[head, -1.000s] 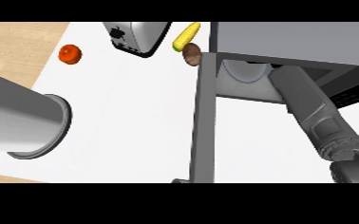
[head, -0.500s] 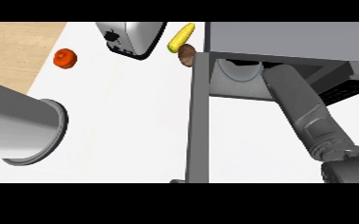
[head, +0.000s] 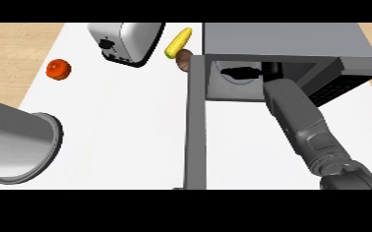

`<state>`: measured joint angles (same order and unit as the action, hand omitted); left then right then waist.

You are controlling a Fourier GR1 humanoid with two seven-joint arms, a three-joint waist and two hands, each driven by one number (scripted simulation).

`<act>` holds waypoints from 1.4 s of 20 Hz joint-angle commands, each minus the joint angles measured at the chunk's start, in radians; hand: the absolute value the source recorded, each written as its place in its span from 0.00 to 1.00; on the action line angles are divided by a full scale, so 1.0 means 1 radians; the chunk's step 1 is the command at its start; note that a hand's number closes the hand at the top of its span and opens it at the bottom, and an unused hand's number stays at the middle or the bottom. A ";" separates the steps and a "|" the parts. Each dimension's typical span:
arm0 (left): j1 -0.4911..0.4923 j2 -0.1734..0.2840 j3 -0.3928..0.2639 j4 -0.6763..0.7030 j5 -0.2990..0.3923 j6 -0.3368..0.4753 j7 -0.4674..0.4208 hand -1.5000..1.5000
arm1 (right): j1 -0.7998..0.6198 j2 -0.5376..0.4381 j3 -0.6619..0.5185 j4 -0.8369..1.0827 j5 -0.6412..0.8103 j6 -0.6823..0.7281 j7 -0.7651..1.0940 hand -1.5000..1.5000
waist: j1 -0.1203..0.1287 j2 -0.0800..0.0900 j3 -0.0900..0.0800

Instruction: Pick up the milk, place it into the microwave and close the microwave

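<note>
One step looks nearly done: my right hand (head: 243, 72) is deep inside the microwave (head: 291, 39), though I cannot tell whether its fingers grasp the milk, which I cannot see. Beside my forearm the door (head: 195, 128) stands open, not yet closed. My left hand is out of sight.

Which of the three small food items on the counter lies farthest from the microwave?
The red tomato, alone near the counter's left edge. The yellow corn and the brown item both lie beside the microwave, right of the toaster.
</note>
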<state>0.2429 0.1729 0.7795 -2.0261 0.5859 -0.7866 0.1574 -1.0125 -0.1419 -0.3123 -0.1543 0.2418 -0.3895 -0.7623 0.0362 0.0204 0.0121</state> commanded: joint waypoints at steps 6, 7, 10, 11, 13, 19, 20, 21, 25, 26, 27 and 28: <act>-0.062 -0.065 -0.212 -0.015 0.032 -0.064 0.064 1.00 | 0.071 0.080 -0.047 -0.004 -0.072 0.217 -0.085 0.00 | -0.103 -0.002 -0.010; -0.034 -0.081 -0.202 -0.017 0.035 -0.077 0.062 1.00 | 0.093 0.068 -0.055 -0.002 -0.084 0.259 -0.098 0.00 | -0.100 -0.003 -0.010; -0.039 -0.083 -0.246 -0.040 0.036 -0.070 0.110 1.00 | 0.135 0.103 -0.061 -0.003 -0.097 0.299 -0.128 0.00 | -0.112 -0.012 -0.010; -0.052 -0.117 -0.293 -0.067 0.002 -0.068 0.120 1.00 | 0.167 0.080 -0.060 -0.009 -0.097 0.308 -0.147 0.00 | -0.104 -0.017 -0.011; -0.055 -0.168 -0.384 -0.095 -0.035 -0.029 0.174 1.00 | 0.220 0.089 -0.059 -0.027 -0.103 0.308 -0.180 0.00 | -0.086 -0.024 -0.011; -0.157 -0.172 -0.560 -0.028 -0.192 0.032 0.145 1.00 | 0.381 0.110 -0.011 -0.116 -0.092 0.327 -0.226 0.00 | -0.069 -0.028 -0.013; -0.183 -0.172 -0.553 -0.029 -0.172 0.041 0.197 1.00 | 0.409 0.088 0.005 -0.130 -0.080 0.354 -0.215 0.00 | -0.096 -0.036 -0.014; -0.138 -0.172 -0.533 -0.018 -0.184 -0.022 0.139 1.00 | 0.470 0.081 0.000 -0.165 -0.099 0.374 -0.227 0.00 | -0.075 -0.033 -0.014; -0.224 -0.173 -0.670 -0.013 -0.297 0.118 0.136 1.00 | 0.600 0.092 0.021 -0.264 -0.105 0.383 -0.254 0.00 | -0.091 -0.034 -0.015; -0.264 -0.173 -0.714 0.049 -0.349 0.146 0.103 1.00 | 0.597 0.118 0.030 -0.289 -0.107 0.376 -0.233 0.00 | -0.100 -0.034 -0.015; -0.241 -0.173 -0.748 0.021 -0.376 0.154 0.088 1.00 | 0.629 0.105 0.034 -0.334 -0.116 0.397 -0.215 0.00 | -0.094 -0.036 -0.015; -0.251 -0.173 -0.792 0.011 -0.386 0.176 0.106 1.00 | 0.661 0.092 0.040 -0.359 -0.115 0.414 -0.222 0.00 | -0.101 -0.038 -0.016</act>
<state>0.0289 0.0024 0.1029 -2.0290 0.2870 -0.6721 0.2840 -0.4539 -0.0406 -0.2903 -0.4188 0.1372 -0.0233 -0.9711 -0.0574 -0.0145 -0.0025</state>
